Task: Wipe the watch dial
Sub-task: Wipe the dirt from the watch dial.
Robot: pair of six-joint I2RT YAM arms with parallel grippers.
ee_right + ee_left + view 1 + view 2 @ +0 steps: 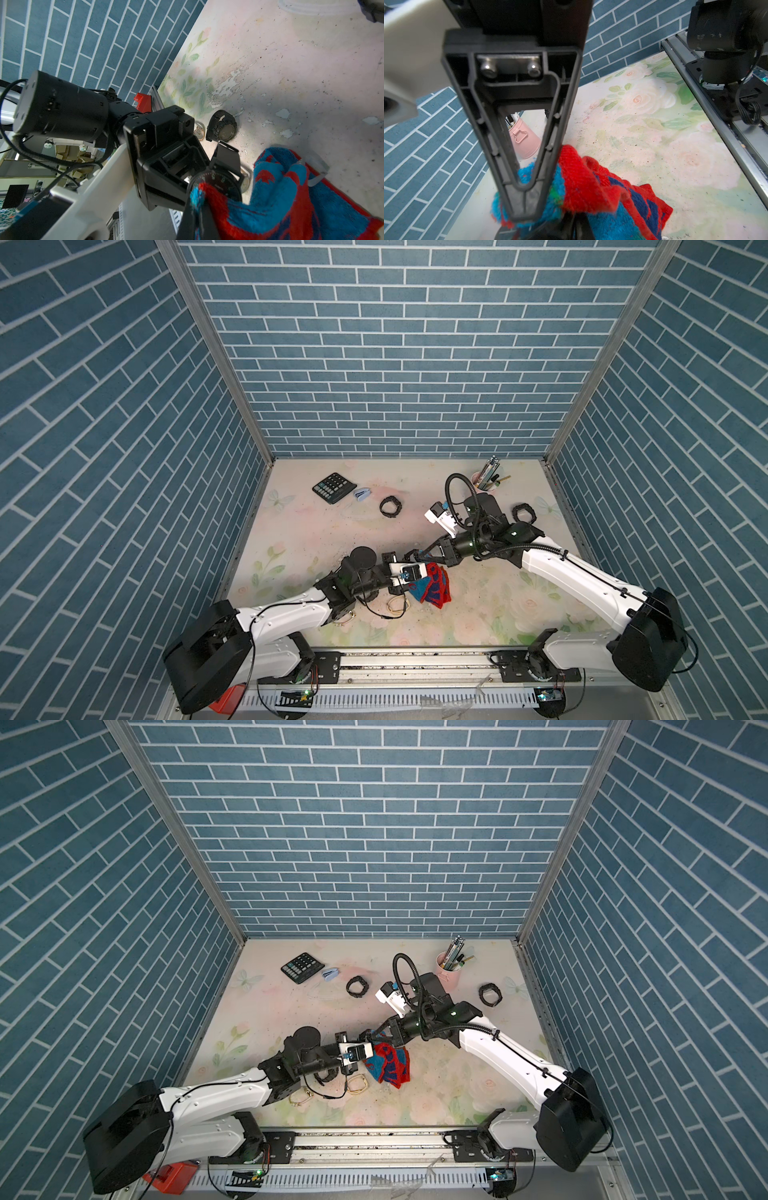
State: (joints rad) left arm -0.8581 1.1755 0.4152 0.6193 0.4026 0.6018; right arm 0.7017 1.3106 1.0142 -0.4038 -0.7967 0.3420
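Observation:
A black watch is held above the table, and its dark round dial [218,184] shows in the right wrist view. My left gripper [166,164] is shut on the watch from the side. A red and blue terry cloth [432,589] [388,1065] hangs from my right gripper [199,207], which is shut on a fold of it. The fold is pressed against the dial's edge. In the left wrist view the cloth [602,187] covers the watch, and the right gripper's black finger [519,124] stands close in front.
Two more black watches [390,507] [524,514] lie at the back, with a calculator [334,487] and a pink pen cup [449,969]. Below the held watch lie another black watch [223,128], a small gold watch [199,133] and gold bands [357,1083].

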